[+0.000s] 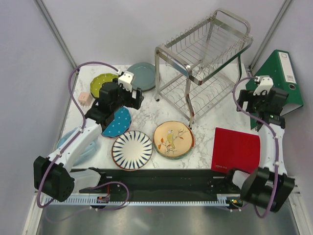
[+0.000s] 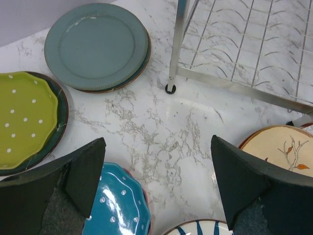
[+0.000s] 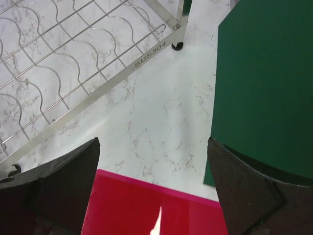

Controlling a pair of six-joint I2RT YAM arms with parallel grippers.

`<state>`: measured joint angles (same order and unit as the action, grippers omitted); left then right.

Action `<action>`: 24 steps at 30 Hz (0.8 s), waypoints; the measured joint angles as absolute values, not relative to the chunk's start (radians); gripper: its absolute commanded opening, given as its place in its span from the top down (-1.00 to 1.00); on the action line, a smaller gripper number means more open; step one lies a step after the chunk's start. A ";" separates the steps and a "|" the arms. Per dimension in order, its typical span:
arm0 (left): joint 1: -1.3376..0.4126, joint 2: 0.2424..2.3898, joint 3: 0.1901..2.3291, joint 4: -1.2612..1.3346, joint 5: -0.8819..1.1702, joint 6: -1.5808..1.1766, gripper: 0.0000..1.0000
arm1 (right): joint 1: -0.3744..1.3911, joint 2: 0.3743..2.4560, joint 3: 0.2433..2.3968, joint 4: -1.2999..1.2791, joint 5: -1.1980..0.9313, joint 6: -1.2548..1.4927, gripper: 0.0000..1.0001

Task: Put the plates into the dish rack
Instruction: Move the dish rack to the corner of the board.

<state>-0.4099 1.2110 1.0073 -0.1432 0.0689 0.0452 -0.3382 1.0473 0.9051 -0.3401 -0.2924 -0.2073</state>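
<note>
Two-tier stainless-steel wire dish rack [image 1: 205, 63] stands far centre-right on the white marble desk [image 1: 146, 110]. Left of it, also far: round grey-blue plate [image 1: 143, 76]. Further left: lime dotted round plate [image 1: 101, 81], with small pink cube [image 1: 84, 98] just left of that. Teal dotted round plate [image 1: 117, 125] lies near of the lime one. White round plate with dark radial stripes [image 1: 132, 150] sits near centre. Tan round plate with bird [image 1: 172, 139] is just right of it, near of the rack. Red flat square sheet [image 1: 235, 150] near right. Green binder [image 1: 281, 78] far right, beside the rack.
</note>
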 measured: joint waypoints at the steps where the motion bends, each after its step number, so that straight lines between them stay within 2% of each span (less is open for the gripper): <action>1: -0.410 1.214 1.005 -0.130 0.069 0.046 -0.93 | -0.368 1.092 0.922 -0.326 -0.331 -0.205 -0.94; 5: -0.410 1.219 0.960 -0.031 0.080 0.046 -0.93 | -0.459 1.245 0.987 -0.242 -0.513 -0.202 -0.80; 10: -0.410 1.274 0.935 0.048 0.103 0.044 -0.91 | -0.482 1.415 1.106 -0.155 -0.687 -0.250 -0.68; 14: -0.410 1.336 0.935 0.090 0.113 0.041 -0.87 | -0.480 1.568 1.243 -0.130 -0.793 -0.324 -0.67; 24: -0.410 1.491 0.961 0.129 0.117 0.004 -0.85 | -0.474 1.887 1.567 -0.136 -0.884 -0.520 -0.60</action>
